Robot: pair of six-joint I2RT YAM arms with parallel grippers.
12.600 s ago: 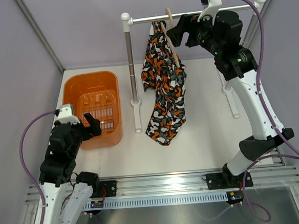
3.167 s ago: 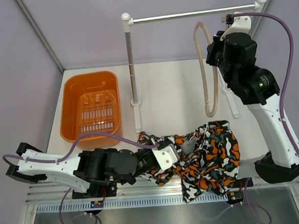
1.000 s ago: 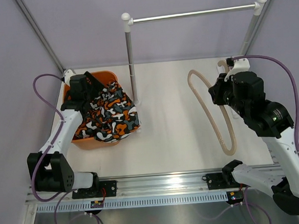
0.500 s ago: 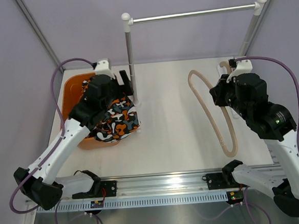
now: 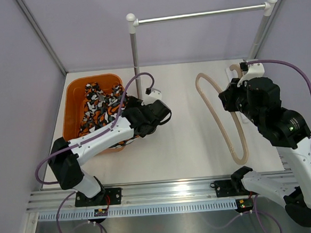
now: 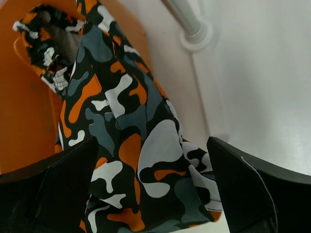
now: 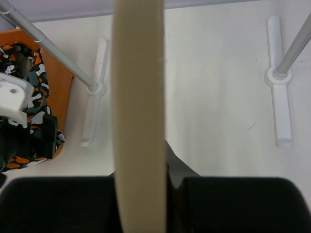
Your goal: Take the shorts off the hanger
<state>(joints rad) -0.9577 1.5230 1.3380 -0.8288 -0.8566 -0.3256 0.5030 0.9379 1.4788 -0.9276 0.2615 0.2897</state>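
Note:
The shorts (image 5: pixel 99 107), in orange, black, grey and white camouflage, lie bunched in the orange basket (image 5: pixel 69 101). In the left wrist view the shorts (image 6: pixel 126 141) drape over the basket's rim. My left gripper (image 5: pixel 161 116) hovers just right of the basket, open. Its black fingers (image 6: pixel 48 194) stand wide apart, with the cloth showing below the left gripper (image 6: pixel 153 194) but not pinched. The hanger (image 5: pixel 239 159), a pale beige loop, hangs bare from my right gripper (image 5: pixel 230 98), which is shut on it. In the right wrist view the hanger (image 7: pixel 138 97) runs up from the right gripper (image 7: pixel 141 194).
A metal rail (image 5: pixel 202 14) on white joints spans the back, with one post (image 5: pixel 136 64) beside the basket and another at the right (image 7: pixel 291 48). The post's white foot (image 6: pixel 194 31) sits close to the basket's corner. Purple walls close in both sides.
My left arm has swung from over the basket to its right side, leaving the shorts lying in the basket. The right arm and hanger have come down from the rail.

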